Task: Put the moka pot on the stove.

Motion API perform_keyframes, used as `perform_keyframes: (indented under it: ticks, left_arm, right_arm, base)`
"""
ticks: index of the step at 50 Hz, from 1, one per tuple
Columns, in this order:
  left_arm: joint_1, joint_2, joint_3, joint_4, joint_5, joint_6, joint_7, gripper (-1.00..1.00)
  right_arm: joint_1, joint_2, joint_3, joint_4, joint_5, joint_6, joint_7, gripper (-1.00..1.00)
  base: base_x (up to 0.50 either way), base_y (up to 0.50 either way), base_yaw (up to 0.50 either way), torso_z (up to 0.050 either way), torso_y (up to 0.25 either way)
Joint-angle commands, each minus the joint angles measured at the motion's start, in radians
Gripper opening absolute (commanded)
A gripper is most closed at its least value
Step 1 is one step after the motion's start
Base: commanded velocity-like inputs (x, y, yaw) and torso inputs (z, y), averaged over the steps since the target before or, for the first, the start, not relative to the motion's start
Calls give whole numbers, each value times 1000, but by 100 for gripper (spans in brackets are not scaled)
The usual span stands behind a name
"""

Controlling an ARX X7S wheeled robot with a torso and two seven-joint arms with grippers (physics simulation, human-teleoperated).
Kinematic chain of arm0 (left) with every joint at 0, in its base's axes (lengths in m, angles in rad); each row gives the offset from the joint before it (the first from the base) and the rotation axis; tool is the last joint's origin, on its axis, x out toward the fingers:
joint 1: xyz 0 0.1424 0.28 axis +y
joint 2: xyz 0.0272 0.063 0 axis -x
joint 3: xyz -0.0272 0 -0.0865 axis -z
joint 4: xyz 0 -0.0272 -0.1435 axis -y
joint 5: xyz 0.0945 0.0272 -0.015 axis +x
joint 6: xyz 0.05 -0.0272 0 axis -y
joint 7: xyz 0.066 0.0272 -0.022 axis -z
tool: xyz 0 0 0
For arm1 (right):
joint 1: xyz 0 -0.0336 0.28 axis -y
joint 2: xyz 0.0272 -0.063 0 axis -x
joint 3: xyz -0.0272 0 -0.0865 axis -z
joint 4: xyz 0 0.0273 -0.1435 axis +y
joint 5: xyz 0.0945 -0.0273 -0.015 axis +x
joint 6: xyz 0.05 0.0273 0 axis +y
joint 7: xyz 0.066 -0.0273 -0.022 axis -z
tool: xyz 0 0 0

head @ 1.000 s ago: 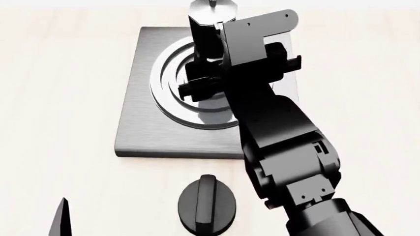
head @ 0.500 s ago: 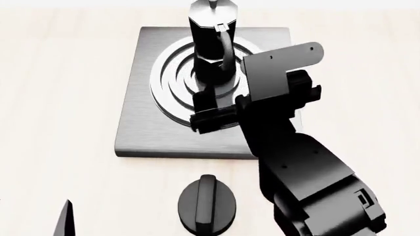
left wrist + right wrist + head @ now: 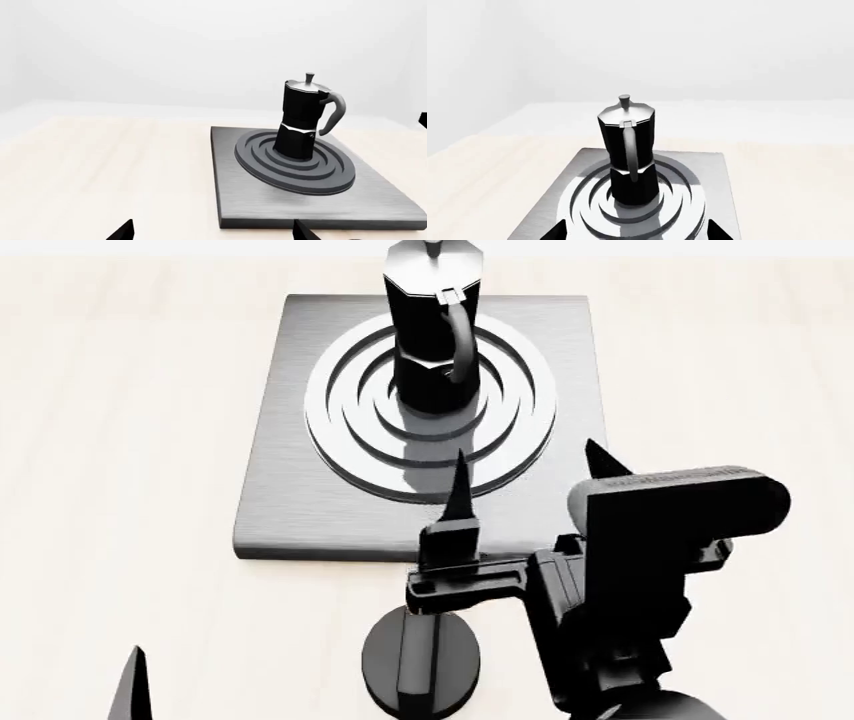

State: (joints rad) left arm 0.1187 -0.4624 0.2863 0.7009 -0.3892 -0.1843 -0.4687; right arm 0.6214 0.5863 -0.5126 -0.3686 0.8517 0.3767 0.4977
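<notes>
a: moka pot (image 3: 430, 335) upright on the stove (image 3: 274, 490), centred on the burner rings, handle toward us. we judge the placement done.

b: right gripper (image 3: 527, 485) near the stove's front edge, well clear of the pot, fingers spread, nothing between them.

a: left gripper (image 3: 210, 231)? wrist view shows two tips apart w/ nothing in the gap, so we call it open. head view shows one tip only, rest cut off.

b: risks: pot is tall w/ a narrow waist; any sweep of the right arm across the plate could clip the handle & tip it. dial knob (image 3: 422, 660) sits under the right wrist, partly hidden, so it could get bumped.
</notes>
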Motion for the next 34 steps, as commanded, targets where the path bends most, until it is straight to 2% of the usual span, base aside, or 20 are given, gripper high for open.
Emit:
perform_keyframes:
  ticks: [1, 13, 18, 24, 34]
  left_arm:
    - [-2, 18, -25, 4, 18, 6, 15, 100]
    - [-6, 16, -22, -8, 20, 3, 13, 100]
    - [-10, 19, -27, -28, 13, 18, 20, 100]
    - [-19, 25, -14, -56, 25, 24, 24, 100]
    - [-17, 20, -11, -45, 33, 20, 17, 100]
  right_arm:
    - [-265, 75, 80, -219, -88, -136, 80, 100]
    - [-443, 141, 48, -321, -293, -154, 204, 100]
    - [-531, 153, 51, -342, -352, -222, 230, 100]
    - [-587, 161, 66, -329, -370, -274, 241, 100]
    - [-584, 172, 81, -388, -340, -277, 247, 100]
  base:
    - [0, 0, 0, 0, 0]
    - [0, 0, 0, 0, 0]
    - [0, 0, 0, 0, 0]
    - [0, 0, 0, 0, 0]
    - [0, 0, 0, 0, 0]
